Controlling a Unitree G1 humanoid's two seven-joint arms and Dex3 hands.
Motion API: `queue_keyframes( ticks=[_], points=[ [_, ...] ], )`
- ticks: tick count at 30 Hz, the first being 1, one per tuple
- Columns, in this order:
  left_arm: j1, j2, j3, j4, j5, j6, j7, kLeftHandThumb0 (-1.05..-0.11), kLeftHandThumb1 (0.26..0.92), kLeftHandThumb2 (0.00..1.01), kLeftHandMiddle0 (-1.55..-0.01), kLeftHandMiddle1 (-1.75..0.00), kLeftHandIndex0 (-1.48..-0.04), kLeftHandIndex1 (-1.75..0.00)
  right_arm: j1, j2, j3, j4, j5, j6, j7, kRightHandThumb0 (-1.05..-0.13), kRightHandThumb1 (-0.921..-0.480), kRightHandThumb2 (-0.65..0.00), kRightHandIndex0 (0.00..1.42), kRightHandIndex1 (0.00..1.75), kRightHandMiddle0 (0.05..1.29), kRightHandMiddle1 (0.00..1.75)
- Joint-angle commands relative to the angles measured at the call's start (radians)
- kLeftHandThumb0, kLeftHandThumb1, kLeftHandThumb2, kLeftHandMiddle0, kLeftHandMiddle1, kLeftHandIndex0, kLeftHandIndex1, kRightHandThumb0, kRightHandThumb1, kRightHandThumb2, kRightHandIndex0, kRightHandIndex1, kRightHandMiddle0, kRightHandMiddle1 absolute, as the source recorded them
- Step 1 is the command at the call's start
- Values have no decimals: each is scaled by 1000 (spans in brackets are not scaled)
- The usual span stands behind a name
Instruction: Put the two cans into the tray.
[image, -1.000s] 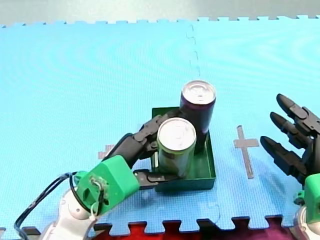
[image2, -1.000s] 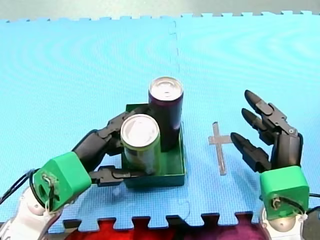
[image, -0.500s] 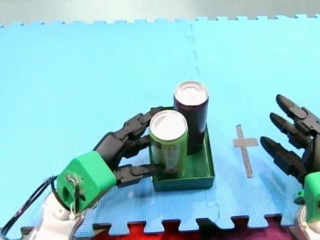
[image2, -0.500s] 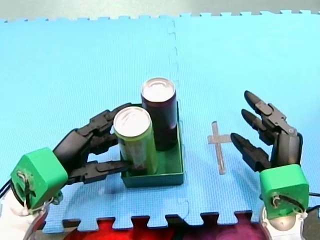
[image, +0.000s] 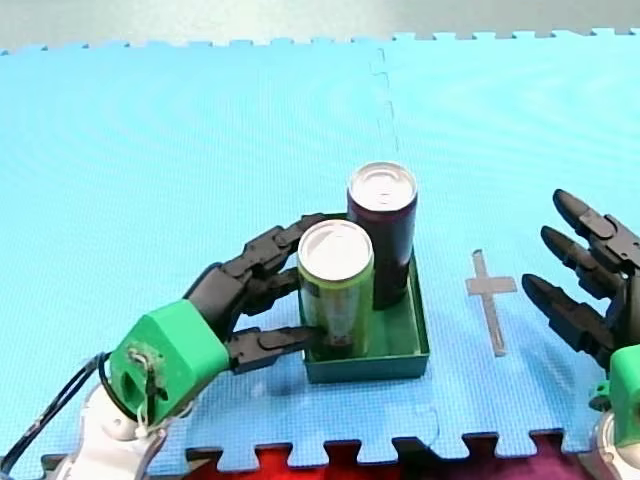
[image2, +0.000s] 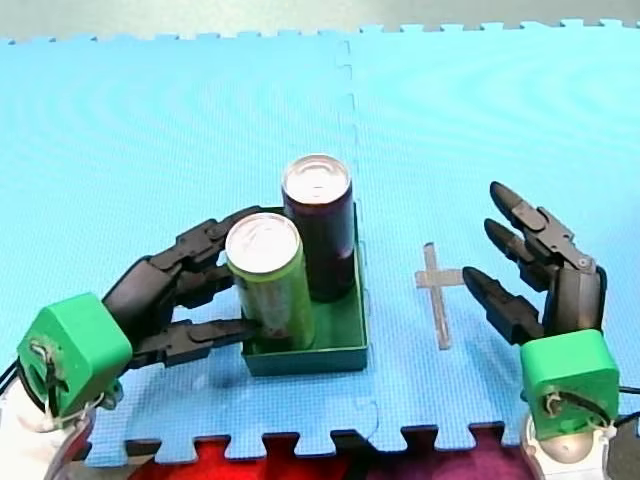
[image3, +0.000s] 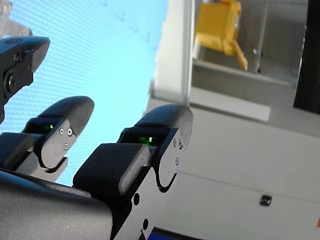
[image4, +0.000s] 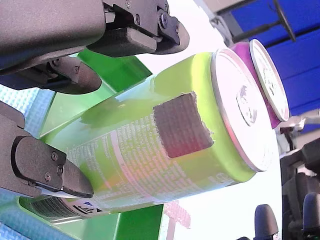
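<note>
left hand (image: 250, 297) grips the lime-green metal can (image: 335, 292) upright in the dark green square tray (image: 370, 366), which also holds a dark purple metal can (image: 382, 238). right hand (image: 585, 290) hovers unclenched, right of the tray.

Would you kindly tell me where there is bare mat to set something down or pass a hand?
Free: the wide mat beyond the tray, and the strip between tray and tape cross. Crowded: the tray, holding green can and purple can, left hand at its left side; right hand right of the cross.
</note>
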Motion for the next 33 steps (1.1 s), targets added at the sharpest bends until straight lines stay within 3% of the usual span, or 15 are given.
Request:
queue_keyframes(
  ticks=[1,11,14,20,29,33],
  points=[
    [8,7,6,1,-3,16,-1,-1048,909,29,-466,-10,-301,-12,1,-3,0,-4,-4,-2,-6,-301,-751,0,886,2,809,2],
    [18,8,16,-13,-25,5,-11,-1048,904,16,-469,-9,-306,-9,2,-2,0,-1,-2,2,-2,-295,-751,0,885,0,807,0],
    [41,9,25,-64,-44,-1,-20,-1048,905,15,-470,-9,-305,-7,0,0,-1,2,1,3,0,-293,-752,0,886,1,808,0],
    [110,39,45,-236,-83,26,-48,-1048,918,17,-470,-7,-305,-5,-3,1,-4,9,11,-1,8,-288,-753,0,890,2,810,1],
    [144,90,88,-320,-109,44,-73,-1048,921,45,-474,-7,-305,-3,-4,0,-6,16,16,-11,16,-280,-753,0,891,1,813,1],
    [154,98,97,-332,-89,33,-53,-1048,921,62,-475,-7,-306,-3,-3,-1,-7,17,15,-16,18,-278,-753,0,891,1,814,1]
  ],
)
